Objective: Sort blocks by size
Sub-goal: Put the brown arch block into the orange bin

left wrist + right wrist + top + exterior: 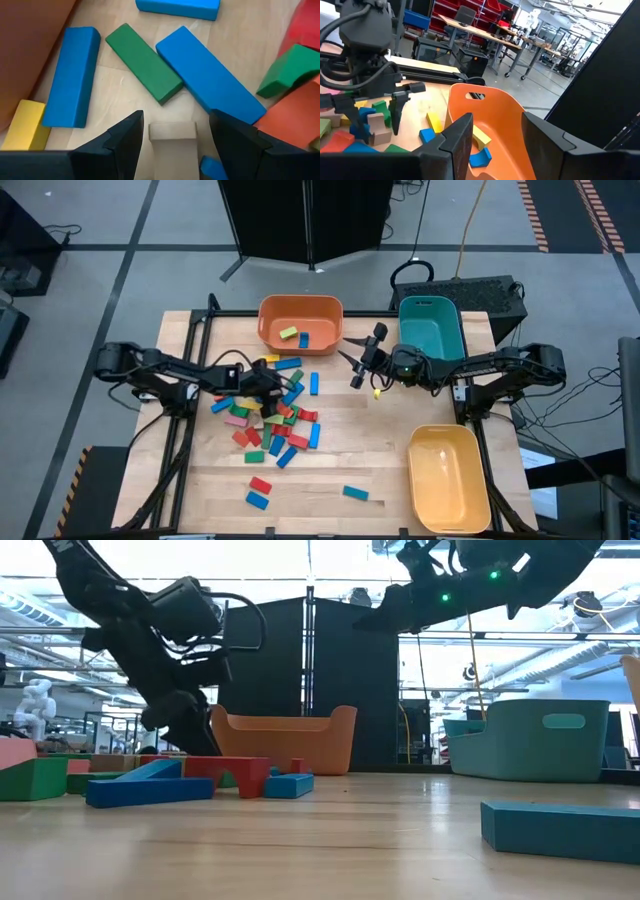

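The left pincer [172, 132] is down in the blocks [270, 415] heaped mid-bench [380, 460], fingers spread around a tan block [173, 131]. The right pincer [358, 358] hangs spread between the orange bin [300, 315] and the teal bin [430, 330].

Bright, even overhead light; my arms throw soft shadows on the counter [380, 450]. Low view: ceiling lamps glare white, nearest teal block [560, 828] out of focus. Left wrist close-up slightly soft.
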